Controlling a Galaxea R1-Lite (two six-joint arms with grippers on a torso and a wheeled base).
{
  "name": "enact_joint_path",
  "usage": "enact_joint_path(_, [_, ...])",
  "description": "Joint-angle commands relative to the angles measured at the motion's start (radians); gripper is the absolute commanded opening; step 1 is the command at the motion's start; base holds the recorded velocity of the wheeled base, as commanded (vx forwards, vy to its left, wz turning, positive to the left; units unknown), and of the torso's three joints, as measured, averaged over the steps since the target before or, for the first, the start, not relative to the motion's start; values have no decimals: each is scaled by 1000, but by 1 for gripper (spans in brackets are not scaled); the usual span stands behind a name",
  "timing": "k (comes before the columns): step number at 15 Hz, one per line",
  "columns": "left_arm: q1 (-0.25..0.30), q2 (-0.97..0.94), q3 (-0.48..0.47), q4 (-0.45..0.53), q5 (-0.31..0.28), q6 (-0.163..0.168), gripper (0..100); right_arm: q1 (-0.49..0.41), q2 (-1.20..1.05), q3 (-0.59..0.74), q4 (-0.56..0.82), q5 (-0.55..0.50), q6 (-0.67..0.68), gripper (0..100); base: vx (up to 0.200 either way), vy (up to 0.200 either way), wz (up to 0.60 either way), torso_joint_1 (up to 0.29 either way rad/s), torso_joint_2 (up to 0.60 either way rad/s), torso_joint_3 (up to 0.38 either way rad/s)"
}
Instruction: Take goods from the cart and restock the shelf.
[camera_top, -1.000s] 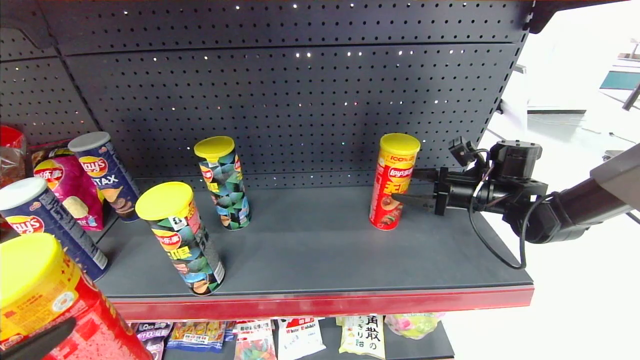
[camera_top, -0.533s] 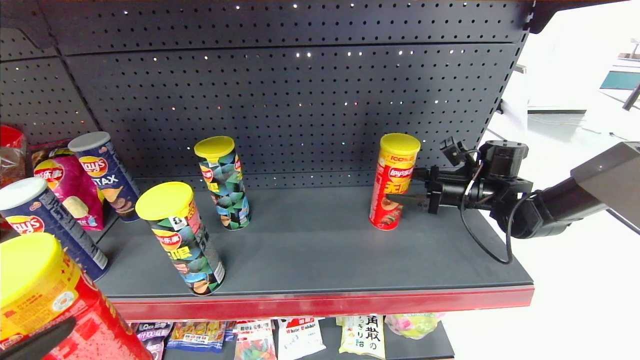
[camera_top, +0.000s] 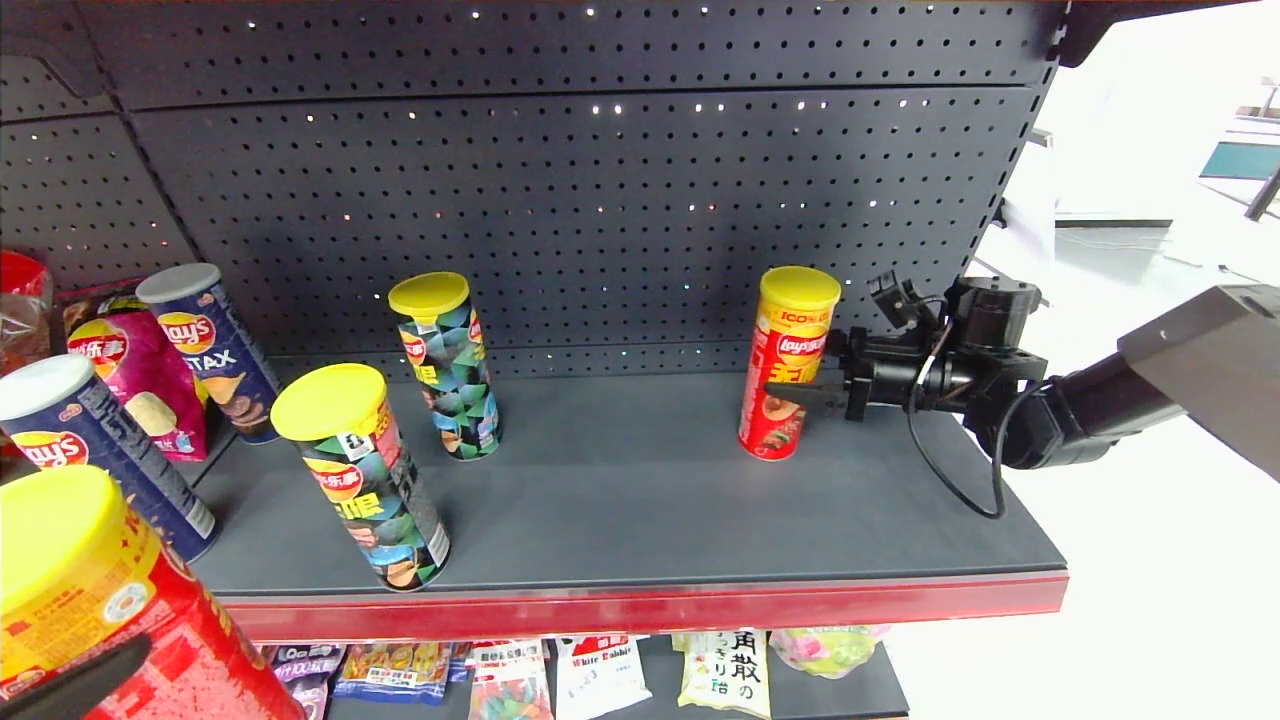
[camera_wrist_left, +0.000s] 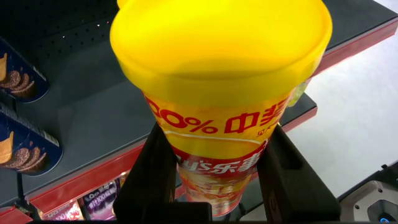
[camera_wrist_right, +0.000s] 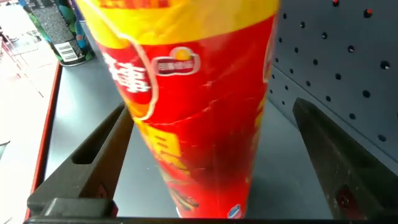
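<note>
A red chip can with a yellow lid (camera_top: 785, 365) stands upright on the dark shelf (camera_top: 620, 500), towards its right end near the pegboard. My right gripper (camera_top: 800, 375) is open, one finger on each side of the can's middle. In the right wrist view the can (camera_wrist_right: 199, 106) sits between the fingers (camera_wrist_right: 93, 162) with a gap on both sides. A second red can with a yellow lid (camera_top: 90, 600) is low at the left, in front of the shelf. My left gripper (camera_wrist_left: 217, 186) is shut on that can (camera_wrist_left: 217, 74).
Two patterned cans (camera_top: 447, 365) (camera_top: 360, 475) stand left of centre; two blue cans (camera_top: 210, 350) (camera_top: 100, 450) and a pink bag (camera_top: 140, 385) crowd the left end. Bare shelf lies between the patterned cans and the red can. Snack packets (camera_top: 600, 675) fill the shelf below.
My right gripper has moved left, so its fingers now reach further along the red can's sides. The can has not moved. The left arm stays still.
</note>
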Motion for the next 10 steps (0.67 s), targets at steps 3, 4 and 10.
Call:
enact_joint_path(3, [0,0,2,1,0,0,0,9,3,-5,-2,-3,-2,0,0,0,0,0,0,0])
enact_joint_path(4, [0,0,2,1,0,0,0,19,3,-1,-2,-6,-2,0,0,0,0,0,0,0])
enact_joint_path(10, [0,0,6,1,0,0,0,22,-58,90,-55,-76,-8,0,0,0,0,0,0,0])
